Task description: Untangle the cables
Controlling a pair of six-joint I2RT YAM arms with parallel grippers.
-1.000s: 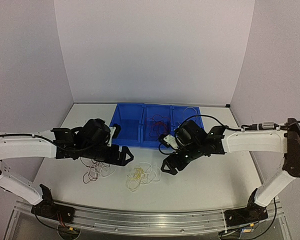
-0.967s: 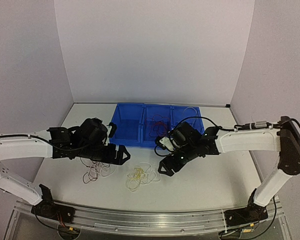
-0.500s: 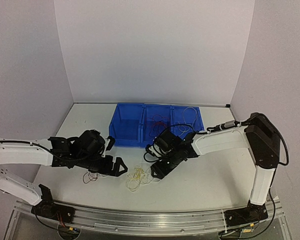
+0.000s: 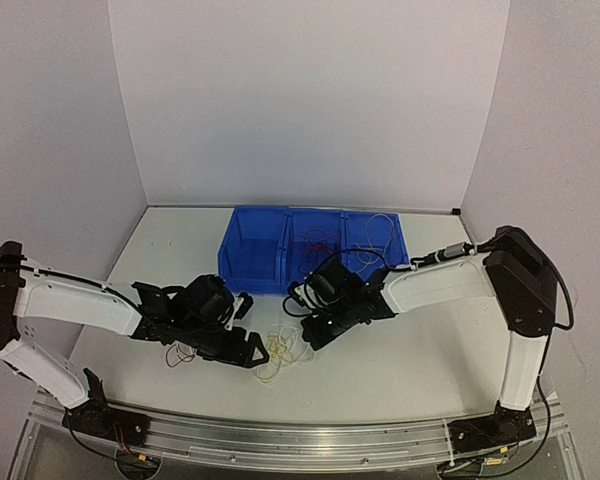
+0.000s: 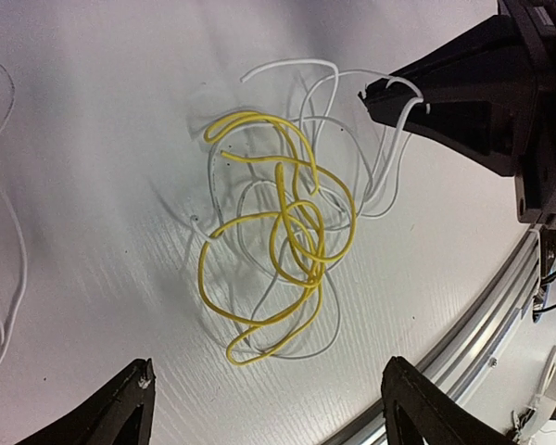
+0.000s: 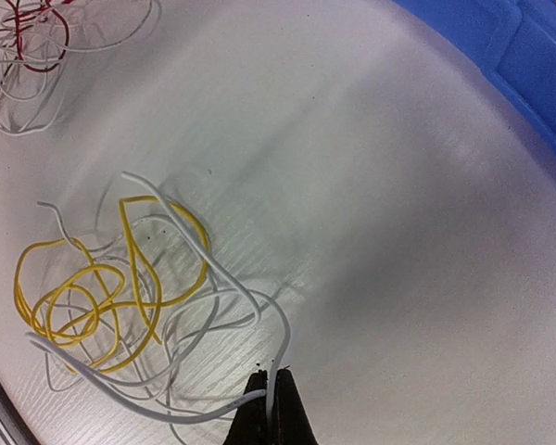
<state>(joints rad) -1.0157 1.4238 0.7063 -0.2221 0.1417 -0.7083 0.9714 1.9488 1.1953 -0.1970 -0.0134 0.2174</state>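
Observation:
A tangle of yellow and white cables lies on the white table between my two grippers. In the left wrist view the yellow cable loops through white ones, just beyond my left gripper, which is open and holds nothing. My left gripper sits at the tangle's left edge. My right gripper is shut on a white cable at the tangle's right side, low over the table. The left wrist view shows the right gripper pinching that cable.
A second tangle of red and white cables lies under the left arm; the right wrist view shows this red and white tangle too. A blue bin with three compartments stands behind, with red cables and a white loop inside. The metal rail runs along the near edge.
Both arms have come down and inward to the yellow and white tangle. The right gripper has gone from open to shut on a white cable. The left gripper has narrowed slightly.

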